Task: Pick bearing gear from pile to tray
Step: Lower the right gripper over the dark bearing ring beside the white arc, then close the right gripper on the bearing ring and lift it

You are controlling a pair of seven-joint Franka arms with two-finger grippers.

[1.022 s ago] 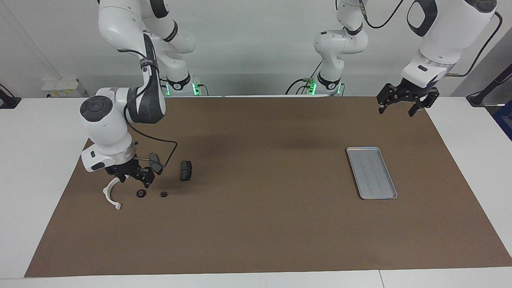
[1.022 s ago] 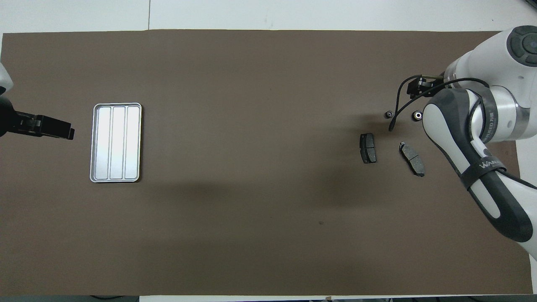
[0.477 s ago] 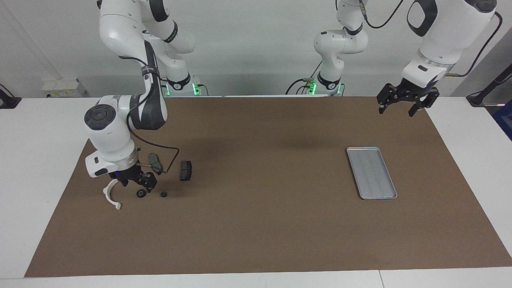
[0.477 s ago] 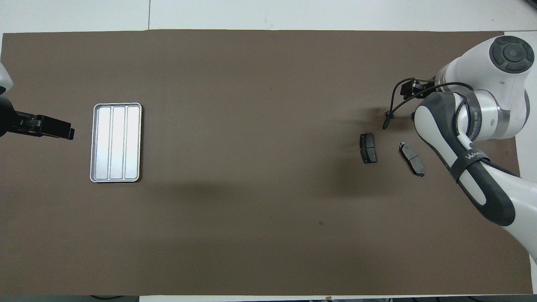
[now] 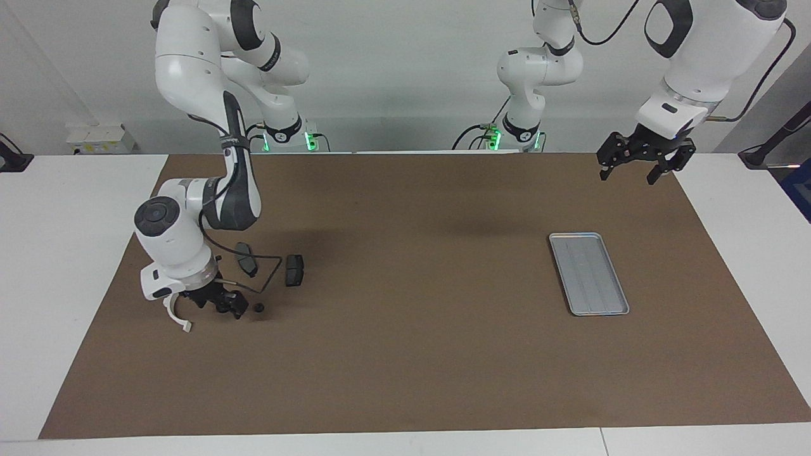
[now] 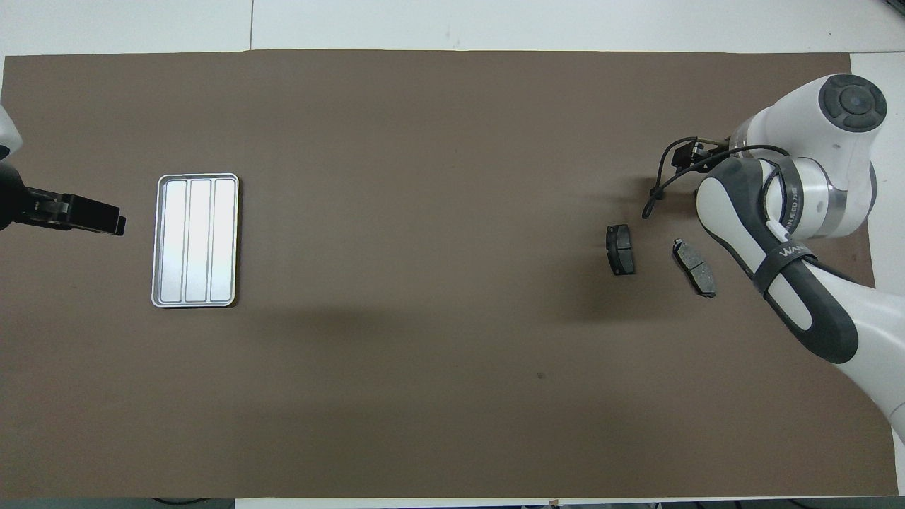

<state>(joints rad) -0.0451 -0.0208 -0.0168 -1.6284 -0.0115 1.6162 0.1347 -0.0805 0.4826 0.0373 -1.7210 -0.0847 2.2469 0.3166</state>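
Brown paper covers the white desk [image 5: 63, 266], and both robot arms stand at its one edge. Down low, right at the pile, is the right hand [image 5: 218, 303]. Its fingers are spread apart and hold nothing. One small black ring seems to sit just under it, hidden by the fingers, so I cannot tell if they touch it. A second small black ring [image 5: 258, 308] lies just beside the hand, toward the middle of the desk. The white curved piece [image 5: 176, 315] lies just beside the hand, at the desk's end. Two dark flat plates [image 5: 294, 270] lie a bit nearer to the robots than the hand.

The tray [image 5: 589, 273] is well apart from this hand, at the left arm's end, with nothing in it.

The left hand [image 5: 640, 163] waits in the air near the tray, fingers spread too.

The right arm is much nearer to the rings, so I think it should grab one.
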